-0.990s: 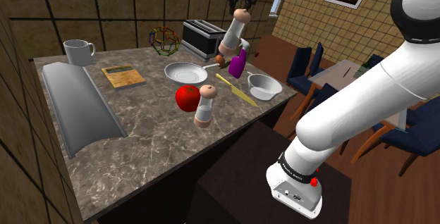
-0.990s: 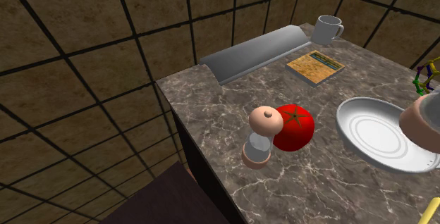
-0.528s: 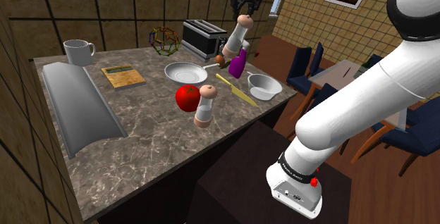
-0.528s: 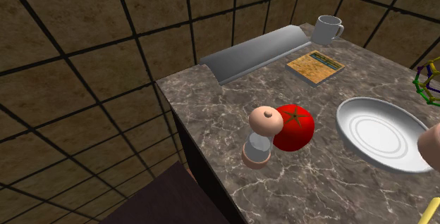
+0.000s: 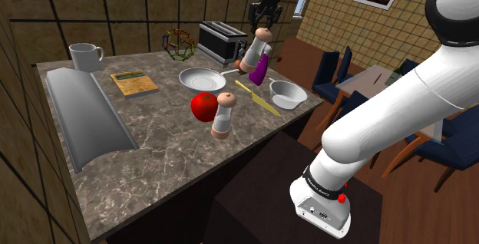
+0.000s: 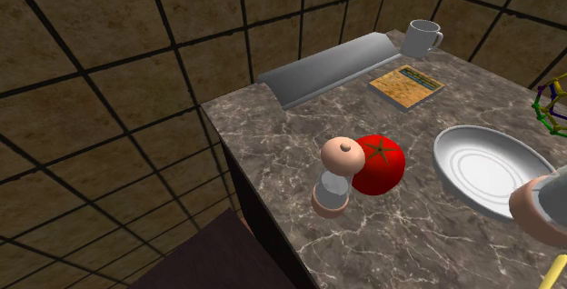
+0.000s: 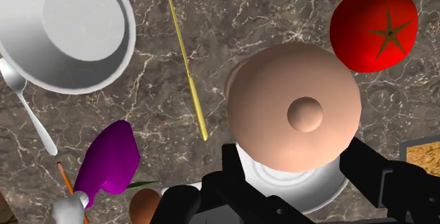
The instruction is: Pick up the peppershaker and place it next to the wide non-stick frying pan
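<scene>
My gripper is shut on the cap of a peppershaker with a pinkish cap and base and a pale body. It hangs tilted in the air, above the far right side of the round grey frying pan. In the wrist view the black fingers clasp the peppershaker, with the frying pan below it. In the second exterior view the peppershaker's base hangs at the frying pan's right rim.
On the marble counter stand a second, similar shaker and a red tomato near the pan. A purple bottle, white bowl, yellow knife, toaster, mug and board surround it.
The gripper has come down with the peppershaker, staying beside the pan. In the second exterior view the shaker's base has slid down the right edge, past the pan's rim.
</scene>
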Available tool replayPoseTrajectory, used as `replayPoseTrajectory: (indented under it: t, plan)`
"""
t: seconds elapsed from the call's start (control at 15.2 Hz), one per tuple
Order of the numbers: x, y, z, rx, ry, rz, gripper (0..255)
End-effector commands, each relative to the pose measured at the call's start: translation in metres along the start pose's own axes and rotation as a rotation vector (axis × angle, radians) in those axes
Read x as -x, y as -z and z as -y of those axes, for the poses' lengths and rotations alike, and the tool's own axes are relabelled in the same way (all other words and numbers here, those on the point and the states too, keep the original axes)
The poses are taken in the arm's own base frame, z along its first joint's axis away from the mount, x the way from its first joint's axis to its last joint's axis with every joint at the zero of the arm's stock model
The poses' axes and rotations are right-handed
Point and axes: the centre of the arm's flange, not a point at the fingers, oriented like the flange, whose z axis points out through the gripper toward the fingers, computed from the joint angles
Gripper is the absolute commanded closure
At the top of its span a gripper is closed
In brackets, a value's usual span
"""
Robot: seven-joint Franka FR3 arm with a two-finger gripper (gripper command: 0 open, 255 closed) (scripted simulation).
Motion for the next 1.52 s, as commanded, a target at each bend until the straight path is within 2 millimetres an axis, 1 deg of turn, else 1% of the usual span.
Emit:
replayPoseTrajectory:
  t: [0.0, 1.45]
  plan:
    - [0.001, -0.010, 0.000, 0.000, 0.000, -0.001, 255]
    - [0.012, -0.125, 0.004, 0.000, 0.000, -0.001, 255]
